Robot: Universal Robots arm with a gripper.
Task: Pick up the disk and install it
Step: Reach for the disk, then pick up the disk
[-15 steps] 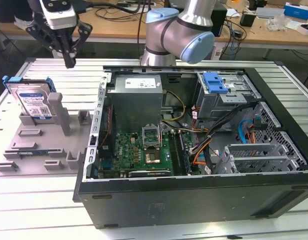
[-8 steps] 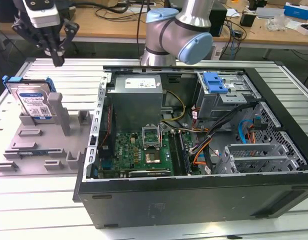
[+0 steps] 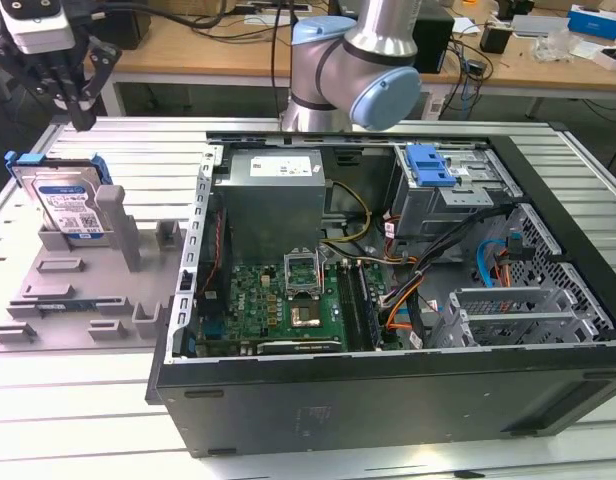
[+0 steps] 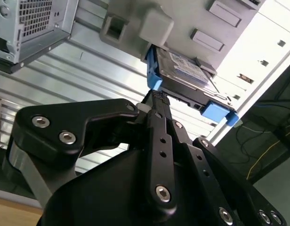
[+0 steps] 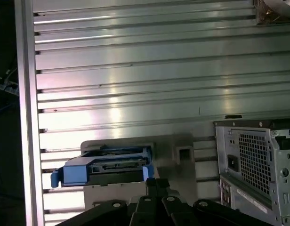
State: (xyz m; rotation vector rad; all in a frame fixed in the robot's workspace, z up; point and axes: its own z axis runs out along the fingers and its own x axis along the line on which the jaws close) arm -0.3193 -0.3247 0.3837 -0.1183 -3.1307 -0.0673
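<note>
The disk [image 3: 68,203] is a silver drive with a white-and-blue label in a bright blue carrier. It stands on edge in a grey holder [image 3: 63,292] at the exterior view's left. My gripper [image 3: 83,118] hangs just above and behind the disk's upper edge, apart from it. The fingers are shut and hold nothing. In the second wrist view the fingertips [image 4: 157,98] point at the disk [image 4: 182,70] from close by. The first wrist view has the disk [image 5: 107,165] just beyond the gripper [image 5: 157,181].
An open computer case [image 3: 388,400] lies on the ribbed aluminium table [image 3: 168,150], right of the holder. Inside it are a mainboard, a power supply and a drive cage with a blue clip [image 3: 430,165]. The arm's base [image 3: 353,70] stands behind the case. Desks line the back.
</note>
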